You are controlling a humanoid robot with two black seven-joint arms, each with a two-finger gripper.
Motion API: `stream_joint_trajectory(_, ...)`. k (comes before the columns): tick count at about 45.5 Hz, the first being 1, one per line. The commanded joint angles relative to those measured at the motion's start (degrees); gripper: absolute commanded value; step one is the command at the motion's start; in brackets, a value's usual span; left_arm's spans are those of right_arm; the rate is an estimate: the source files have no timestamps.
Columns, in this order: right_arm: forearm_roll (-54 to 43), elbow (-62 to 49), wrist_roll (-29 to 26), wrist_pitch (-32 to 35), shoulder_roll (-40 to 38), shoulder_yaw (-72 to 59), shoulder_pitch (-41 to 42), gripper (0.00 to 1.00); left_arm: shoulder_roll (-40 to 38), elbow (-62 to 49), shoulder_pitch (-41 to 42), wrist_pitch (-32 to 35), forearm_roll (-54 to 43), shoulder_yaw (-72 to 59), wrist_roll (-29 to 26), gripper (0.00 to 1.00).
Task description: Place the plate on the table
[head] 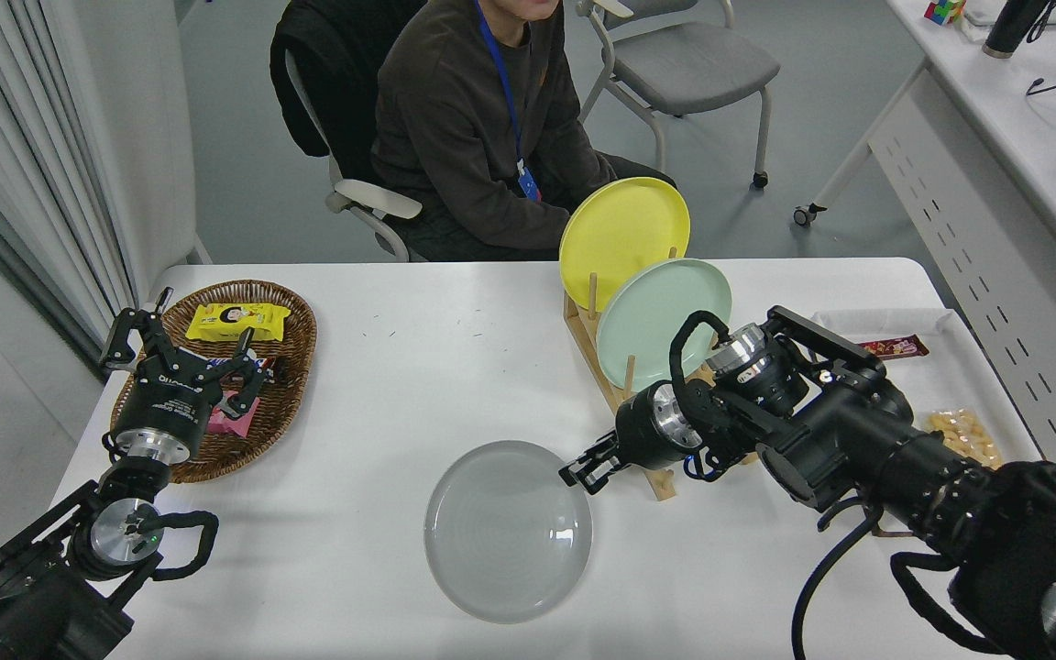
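The pale grey plate [508,530] lies low and nearly flat on the white table [381,367], in front of the centre. My right gripper [580,472] reaches in from the right and is shut on the plate's upper right rim. The fingertips sit right at the rim edge, just left of the wooden rack's front end. My left arm rests at the lower left, its gripper [178,353] open above the basket's near edge.
A wooden rack [624,403] behind my right wrist holds a yellow plate [624,229] and a mint green plate [661,316]. A wicker basket [294,316] of snack packets stands at the left, a white tray [940,321] with snacks at the right. A person sits at the far side.
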Motion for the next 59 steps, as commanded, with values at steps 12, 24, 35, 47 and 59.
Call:
stream_joint_trajectory(12,0.12,-1.95,1.42,0.00,0.22,0.31,-0.43,0.00,0.00,0.00,0.00,0.00,0.00,0.00,-0.01,0.98)
stream_joint_trajectory(24,0.20,-2.74,1.51,0.00,0.22,0.48,-0.87,0.00,0.00,0.00,0.00,0.00,0.00,0.00,-0.10,0.98)
stream_joint_trajectory(35,0.20,-3.27,1.51,0.00,0.22,0.92,-0.87,0.00,0.00,0.00,0.00,0.00,0.00,0.00,-0.10,0.98)
stream_joint_trajectory(47,0.29,-3.27,1.51,0.00,0.22,0.92,-0.78,0.00,0.00,0.00,0.00,0.00,0.00,0.00,-0.01,0.98)
stream_joint_trajectory(59,0.29,-3.18,1.51,0.00,0.22,1.98,-0.78,0.00,0.00,0.00,0.00,0.00,0.00,0.00,-0.01,0.98)
